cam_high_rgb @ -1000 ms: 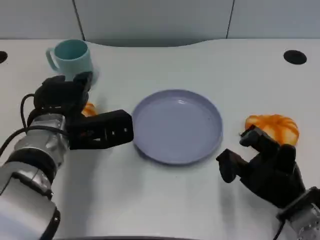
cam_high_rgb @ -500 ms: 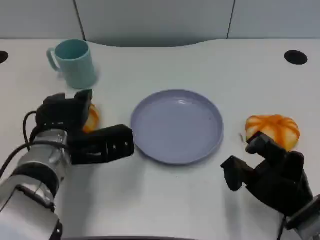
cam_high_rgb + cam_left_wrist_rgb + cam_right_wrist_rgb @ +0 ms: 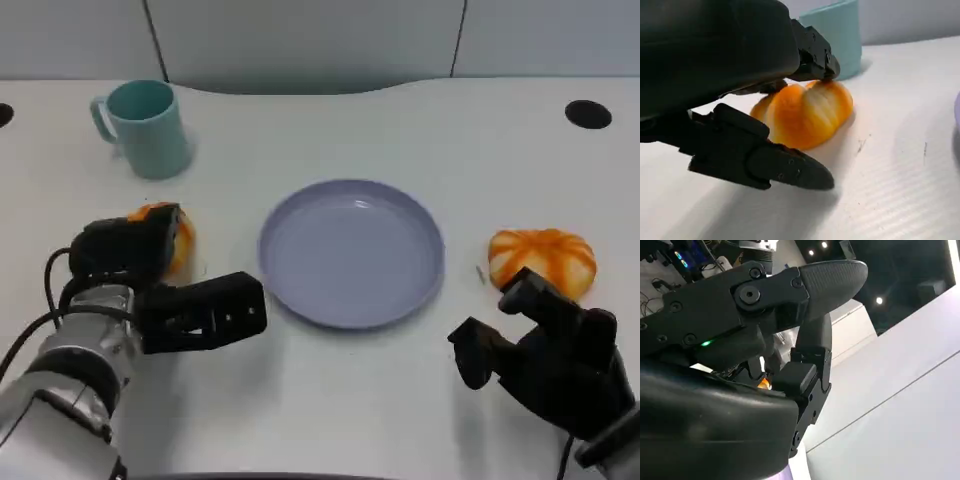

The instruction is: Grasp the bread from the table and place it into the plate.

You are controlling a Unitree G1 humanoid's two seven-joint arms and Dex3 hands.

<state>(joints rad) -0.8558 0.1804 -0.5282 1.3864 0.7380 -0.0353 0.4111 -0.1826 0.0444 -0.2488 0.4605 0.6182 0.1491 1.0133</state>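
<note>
Left hand (image 3: pixel 150 275) cupped one bread (image 3: pixel 165 235) on the tabletop (image 3: pixel 330 400), fingers (image 3: pixel 812 50) touching, not lifted. Right hand (image 3: pixel 545 350) was near a second bun (image 3: pixel 542 258). Plate (image 3: pixel 350 250) lay between.

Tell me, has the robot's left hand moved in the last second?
Yes. The left hand has drawn back toward the robot, away from the mug, which has stayed put, uncovering more of the bread beside it.

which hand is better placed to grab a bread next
Left. The left robot hand already has fingers around the bread beside the mug. The right robot hand sits short of the other bread.
</note>
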